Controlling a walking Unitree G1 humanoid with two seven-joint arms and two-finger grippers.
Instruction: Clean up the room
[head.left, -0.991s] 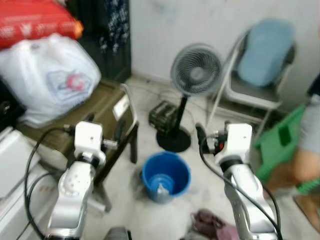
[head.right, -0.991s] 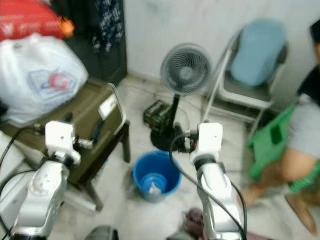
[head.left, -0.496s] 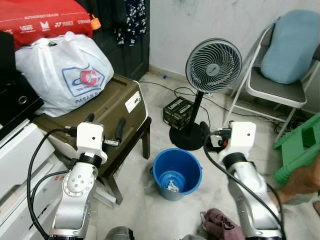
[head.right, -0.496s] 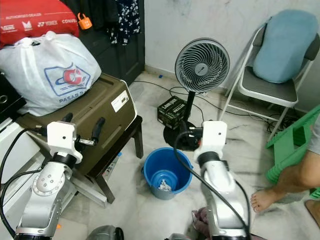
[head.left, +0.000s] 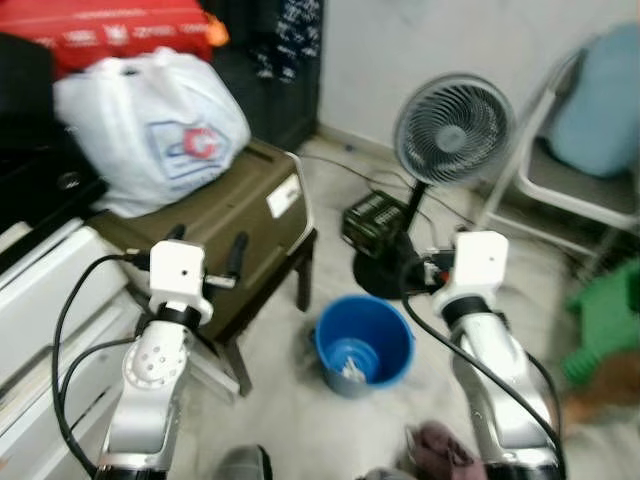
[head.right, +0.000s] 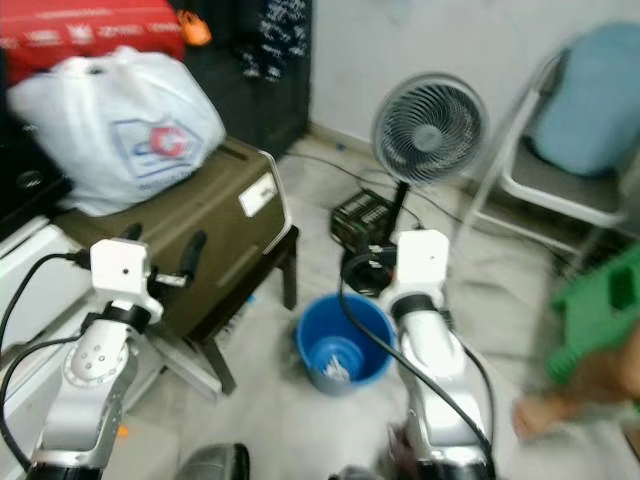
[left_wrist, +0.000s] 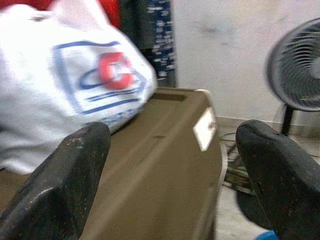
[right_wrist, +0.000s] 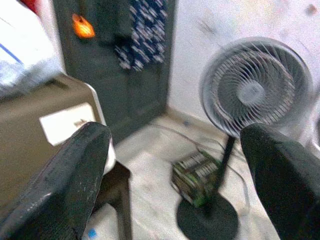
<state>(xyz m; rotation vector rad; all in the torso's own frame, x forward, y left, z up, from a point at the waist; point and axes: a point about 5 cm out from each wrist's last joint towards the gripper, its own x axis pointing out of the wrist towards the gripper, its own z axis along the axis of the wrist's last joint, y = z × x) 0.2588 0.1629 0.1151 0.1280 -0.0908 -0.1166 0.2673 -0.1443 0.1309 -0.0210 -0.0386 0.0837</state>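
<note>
I see both tools spread and empty: left tool (left_wrist: 175, 175) over the smooth olive case (head.left: 235, 215), round blue plastic bucket (head.left: 363, 340) at 7 o'clock from the right tool (right_wrist: 175, 185).

Blue bucket (head.left: 363, 343) upright on floor, holding scraps.

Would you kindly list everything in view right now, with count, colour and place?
Bucket: one, blue, on the floor between the arms, scraps inside.
Fan: one, grey, standing behind the bucket.
Box: one, dark, beside the fan's base.
Case: one, olive, on a dark stool at left.
Plastic bag: one, white, on the case.
Red bag: one, behind the plastic bag.
Chair: one, grey, blue cushion, at right.
Cloth: one, maroon, on the floor near the robot.
Left gripper: jaws open, raised.
Right gripper: jaws open, raised.
</note>
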